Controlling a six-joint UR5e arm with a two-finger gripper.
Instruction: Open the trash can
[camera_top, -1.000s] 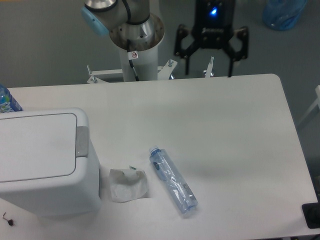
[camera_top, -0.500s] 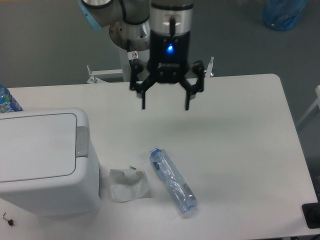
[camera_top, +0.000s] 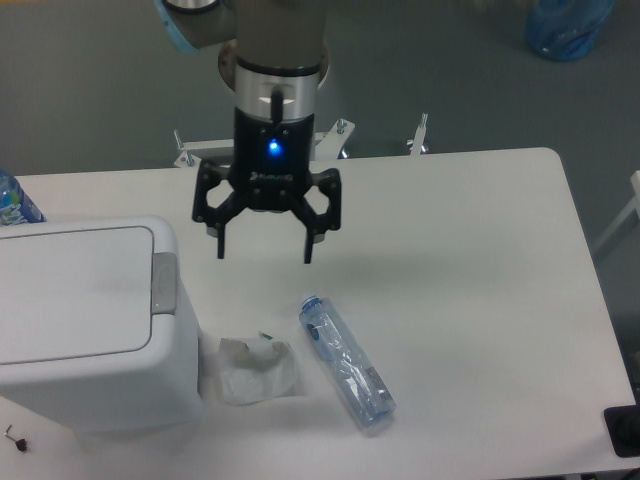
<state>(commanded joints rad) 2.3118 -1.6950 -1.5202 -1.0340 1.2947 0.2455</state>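
The trash can (camera_top: 85, 320) is a large white boxy bin at the table's left, its flat lid down. A small grey push-button (camera_top: 163, 282) sits at the lid's right edge. My gripper (camera_top: 264, 252) hangs open above the table, to the right of the bin and a little farther back than the button. Nothing is between its fingers, and it touches neither the bin nor the items below it.
A crumpled white paper scrap (camera_top: 257, 369) lies just right of the bin. A clear plastic bottle (camera_top: 345, 360) lies on its side beside it. Another bottle's blue top (camera_top: 14, 201) shows at the left edge. The white table (camera_top: 470, 260) stretches wide and empty on the right.
The gripper has come from beyond the table's far edge, moving left and toward the bin, and is lower now. It has stayed open. The bin, paper and bottle have not moved.
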